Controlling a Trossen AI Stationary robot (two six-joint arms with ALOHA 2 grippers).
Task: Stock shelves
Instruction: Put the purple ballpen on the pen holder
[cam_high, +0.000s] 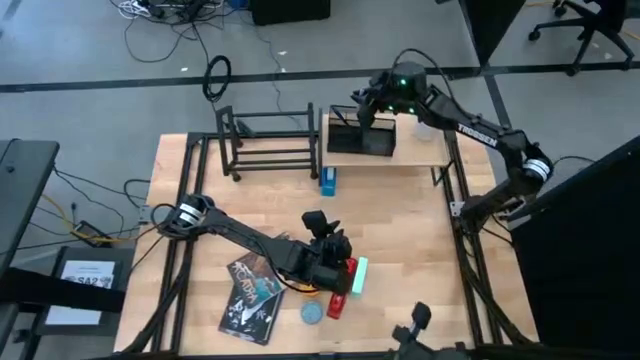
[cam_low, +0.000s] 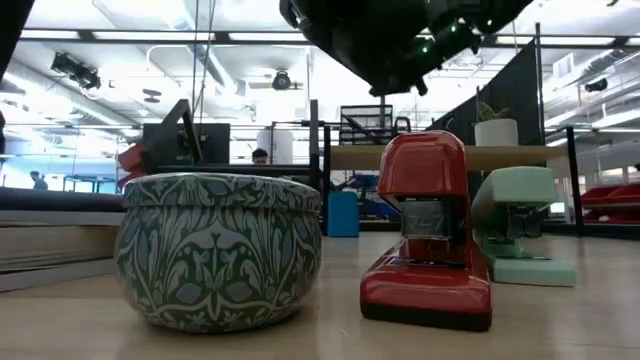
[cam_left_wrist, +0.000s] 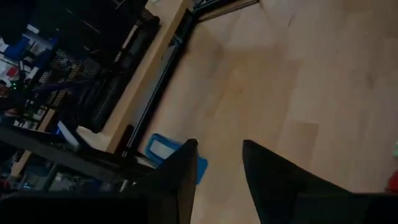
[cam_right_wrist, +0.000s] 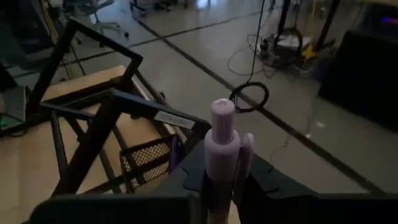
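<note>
My right gripper hovers above the black mesh organizer, which stands on the light wooden shelf. It is shut on a lilac pen. The black tube rack stands left of the wooden shelf. My left gripper is at mid-table, open, with nothing between its fingers; it points toward the small blue box, which lies on the table in front of the wooden shelf. The blue box touches no gripper. My right gripper pinches the lilac pen's barrel between its two fingers. The pen lies along the fingers, and its capped end with the clip sticks out past the fingertips. It is lifted clear above the organizer. The pen's back end is hidden between the fingers.
Near the front edge stand a red stapler, a mint-green stapler and a patterned tin. A book lies at the front left. My left arm stretches across the table's middle.
</note>
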